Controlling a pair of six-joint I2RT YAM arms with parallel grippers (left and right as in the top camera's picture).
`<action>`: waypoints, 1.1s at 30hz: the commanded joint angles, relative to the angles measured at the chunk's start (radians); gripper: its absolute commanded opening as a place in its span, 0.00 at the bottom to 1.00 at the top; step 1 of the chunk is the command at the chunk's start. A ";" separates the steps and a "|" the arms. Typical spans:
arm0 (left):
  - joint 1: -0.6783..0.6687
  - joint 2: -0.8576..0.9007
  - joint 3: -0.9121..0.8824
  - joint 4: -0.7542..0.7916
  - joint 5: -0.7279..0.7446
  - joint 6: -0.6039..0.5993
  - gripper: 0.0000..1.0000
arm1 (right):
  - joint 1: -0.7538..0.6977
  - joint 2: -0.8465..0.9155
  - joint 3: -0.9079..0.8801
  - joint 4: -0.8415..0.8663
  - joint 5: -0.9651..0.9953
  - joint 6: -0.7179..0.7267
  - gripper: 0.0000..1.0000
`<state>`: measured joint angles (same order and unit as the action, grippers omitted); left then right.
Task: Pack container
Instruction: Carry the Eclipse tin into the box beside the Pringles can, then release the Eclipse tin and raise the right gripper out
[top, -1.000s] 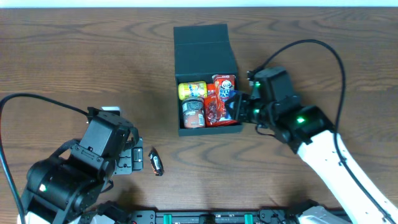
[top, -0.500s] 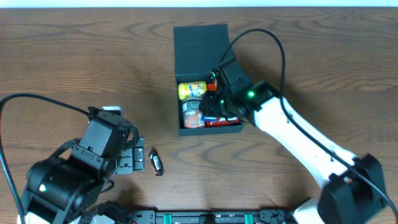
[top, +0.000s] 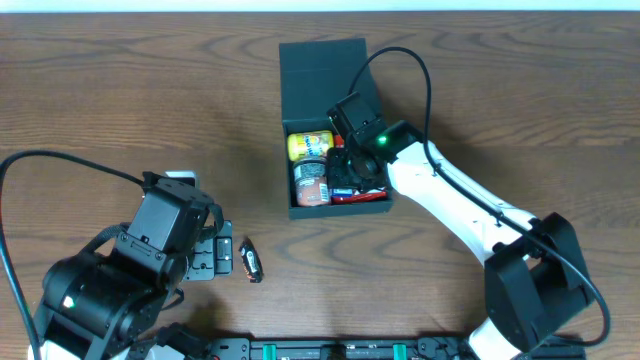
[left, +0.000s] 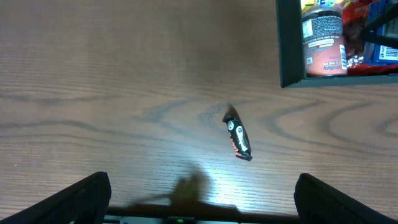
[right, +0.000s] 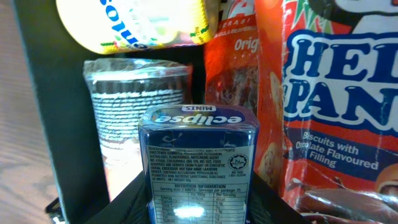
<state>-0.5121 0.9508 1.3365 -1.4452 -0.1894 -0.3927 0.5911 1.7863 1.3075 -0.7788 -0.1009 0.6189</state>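
While your right arm reaches across from the right, its gripper (top: 349, 182) is down inside the container (top: 322, 85), clenched on a small blue Eclipse mints box (right: 198, 155) with rounded corners and a glossy printed label. The container is a dark teal-green, matte, square-sided cardboard box. It sits at the far middle of the brown wood-grain surface (top: 120, 90), its flap lid open on the far side.

Packed inside, on the left, are a rounded yellow packet (top: 309, 145) and, nearer you, a cylindrical tub (left: 323, 38) with a dark label and clear crinkled wrap. On the right are 2 shiny red foil packets: a Hello Panda biscuit pack (right: 336, 124) and a narrower red pack (right: 233, 93) beside it. The mints box is held upright just to the right of the tub.

Your left gripper (left: 202, 202) is released, its 2 fingers spread wide over bare wood. A small dark wrapped snack bar (left: 237, 138) lies loose on the surface between this gripper and the container.
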 joint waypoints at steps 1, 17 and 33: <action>0.002 -0.004 0.000 0.003 0.000 0.004 0.95 | 0.019 0.007 0.015 -0.006 0.052 -0.014 0.02; 0.002 -0.004 0.000 0.006 0.000 0.005 0.95 | 0.065 0.019 0.015 0.017 0.097 -0.014 0.32; 0.002 -0.004 0.000 0.005 0.000 0.012 0.95 | 0.125 0.001 0.118 -0.028 0.121 -0.052 0.99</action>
<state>-0.5121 0.9508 1.3365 -1.4384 -0.1894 -0.3920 0.6971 1.7935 1.3540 -0.7895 -0.0170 0.5858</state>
